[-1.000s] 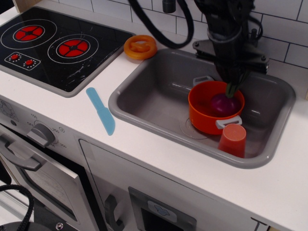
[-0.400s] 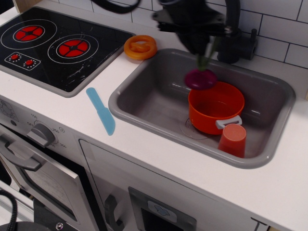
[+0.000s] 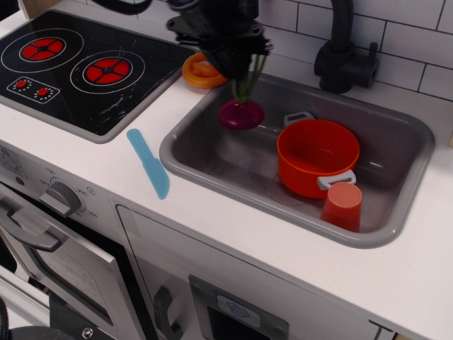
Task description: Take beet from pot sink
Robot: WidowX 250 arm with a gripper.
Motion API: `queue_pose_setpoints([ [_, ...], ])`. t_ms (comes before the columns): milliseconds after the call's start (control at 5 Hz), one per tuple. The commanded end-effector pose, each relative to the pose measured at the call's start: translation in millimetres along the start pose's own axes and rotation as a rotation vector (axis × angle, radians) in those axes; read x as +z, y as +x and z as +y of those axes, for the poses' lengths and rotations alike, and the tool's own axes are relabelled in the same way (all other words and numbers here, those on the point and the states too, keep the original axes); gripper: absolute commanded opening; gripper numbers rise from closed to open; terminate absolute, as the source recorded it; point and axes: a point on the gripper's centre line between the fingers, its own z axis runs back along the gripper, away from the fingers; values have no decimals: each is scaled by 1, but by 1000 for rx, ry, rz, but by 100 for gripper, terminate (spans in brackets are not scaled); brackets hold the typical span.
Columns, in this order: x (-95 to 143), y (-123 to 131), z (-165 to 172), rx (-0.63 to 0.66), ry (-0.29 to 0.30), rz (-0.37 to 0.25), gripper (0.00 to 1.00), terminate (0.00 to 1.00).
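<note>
The beet (image 3: 241, 114) is hanging straight down from the gripper (image 3: 239, 69), with the jaws clenched on its dark green stalks up top and the round magenta bulb dangling below them, in the air over the left part of the sink (image 3: 212, 120), close to the left rim. It's clear of the pot (image 3: 318, 156) now, which sits to its right in the basin, nothing inside it that I can see. Materials-wise everything looks like smooth toy plastic: the bulb is a glossy purple ball, slightly flattened, the pot is a bright orange round tub with little grey handles front and back, and the sink is a matte grey rectangular tub with rounded corners and a wide lip set into a white counter (image 3: 297, 262). A tapered orange-red cup (image 3: 342, 206) stands just beside the pot at the front of the basin. Up on the counter by the sink's back left corner there's a flat orange ring (image 3: 200, 71), partly hidden behind the arm, and a thin light blue spatula (image 3: 148, 163) lies near the black stovetop (image 3: 78, 67). Compared with a moment ago, the beet was right over the pot's back rim, and a second ago it was sitting down inside the pot, so it has been carried up and leftward.
</note>
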Motion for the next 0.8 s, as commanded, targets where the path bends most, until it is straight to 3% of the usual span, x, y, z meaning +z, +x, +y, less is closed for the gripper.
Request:
queue_pose_setpoints([
  [0, -5, -17, 3, -73, 31, -14, 0, 0],
  [400, -29, -41, 1, -111, 100, -1, 0, 0],
  [600, -33, -36, 5, -64, 116, -6, 0, 0],
])
